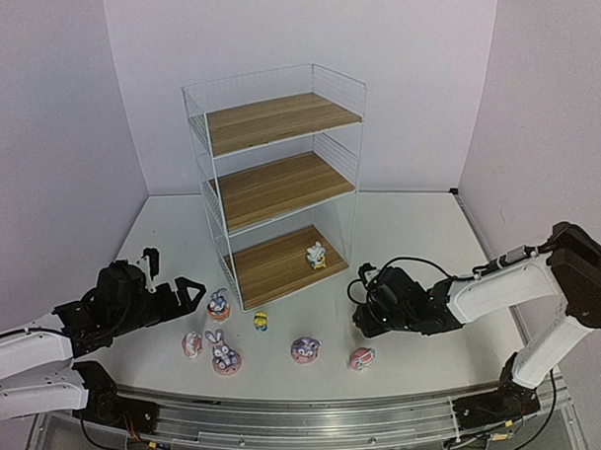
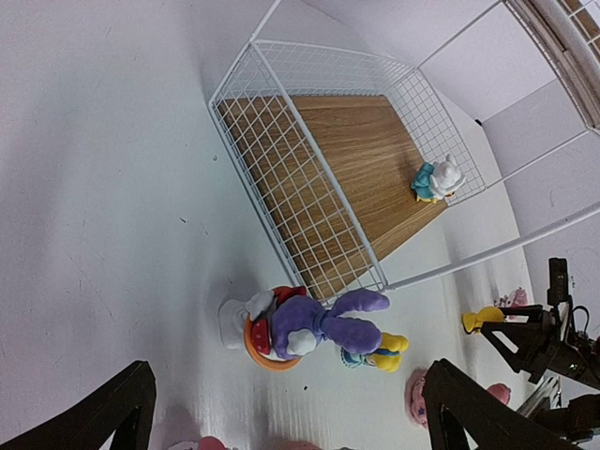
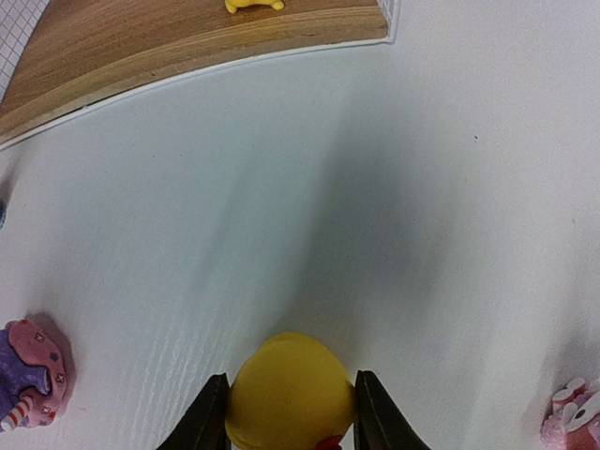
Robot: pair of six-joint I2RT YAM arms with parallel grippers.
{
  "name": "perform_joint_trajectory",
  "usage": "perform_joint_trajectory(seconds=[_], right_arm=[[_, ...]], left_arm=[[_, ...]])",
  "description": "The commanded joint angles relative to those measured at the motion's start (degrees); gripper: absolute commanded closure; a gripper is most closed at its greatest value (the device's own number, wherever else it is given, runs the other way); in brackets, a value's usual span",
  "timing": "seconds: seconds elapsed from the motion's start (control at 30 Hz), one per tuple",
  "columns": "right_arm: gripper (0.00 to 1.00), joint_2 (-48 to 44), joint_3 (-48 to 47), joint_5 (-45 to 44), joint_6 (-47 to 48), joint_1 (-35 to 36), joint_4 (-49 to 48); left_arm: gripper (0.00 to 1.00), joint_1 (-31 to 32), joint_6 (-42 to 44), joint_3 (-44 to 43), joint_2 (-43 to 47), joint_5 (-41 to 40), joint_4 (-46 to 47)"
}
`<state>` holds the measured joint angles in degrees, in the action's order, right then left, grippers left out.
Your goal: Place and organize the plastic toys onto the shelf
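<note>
Front row on the white worktop point(image 1: 419, 231), nearest the arm bases: one pink-white round figurine point(image 1: 360, 358) at the right; one purple round figurine point(image 1: 305, 349) on a pink base to its left; one long-eared bunny point(image 1: 224, 353) on a pink base further left; one second pink-white figurine point(image 1: 192, 344) just beside that bunny. Next row back: one small yellow-and-blue figurine point(image 1: 260, 321), standing alone; one purple bunny point(image 2: 314, 328), upright near the shelf's front left corner post. Left fingers point(image 1: 171, 274): spread wide, gripping nothing, pointed at the purple bunny from the left and apart from it. Right fingers point(image 3: 291, 412): drawn in narrow against both sides of a round yellow figurine point(image 3: 286, 380), which they hold; whether it rests on the worktop or is raised cannot be told. This grip lies off the shelf's front right corner, with a pink-based figurine to one side and a pink-white one to the other in the wrist view. Shelf point(image 1: 197, 140): white wire frame with three brown wooden boards, upright at mid-worktop, toward the back wall. Bottom board point(image 1: 272, 270): one white figurine with blue and yellow point(image 1: 316, 255), upright near the front right corner. Middle board point(image 1: 279, 186) and top board point(image 1: 277, 120): stacked above it, of the same wood.
</note>
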<state>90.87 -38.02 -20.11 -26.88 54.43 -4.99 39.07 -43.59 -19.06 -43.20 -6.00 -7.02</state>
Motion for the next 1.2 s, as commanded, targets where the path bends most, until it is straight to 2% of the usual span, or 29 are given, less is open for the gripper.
perform_joint_trajectory(seconds=[0.0, 0.17, 0.23, 0.47, 0.77, 1.17], right_arm=[[0.74, 0.3, -0.6, -2.6, -1.7, 0.4, -2.1], [0.90, -1.8, -0.7, -1.9, -0.4, 0.7, -2.3], [0.92, -3.1, -1.1, -0.4, 0.5, 0.9, -2.3], [0.95, -1.6, -7.3, 5.3, 8.0, 0.9, -2.4], [0.94, 10.7, -20.7, 10.9, 11.8, 0.9, -4.5], [0.94, 21.7, -30.9, 9.8, 13.7, 0.8, -6.7]], left_arm=[[0.00, 0.0, -0.8, 0.6, 0.4, 0.8, 2.2], [0.00, 0.0, -0.9, 0.7, 0.6, 0.9, 2.2], [0.00, 0.0, -1.0, 0.8, 0.6, 0.9, 2.3], [0.00, 0.0, -0.8, 0.2, 0.7, 0.8, 1.5], [0.01, 0.0, -1.1, -0.4, 2.2, 1.0, -0.6], [0.00, 0.0, -1.8, 0.3, 3.9, 1.2, -2.0]])
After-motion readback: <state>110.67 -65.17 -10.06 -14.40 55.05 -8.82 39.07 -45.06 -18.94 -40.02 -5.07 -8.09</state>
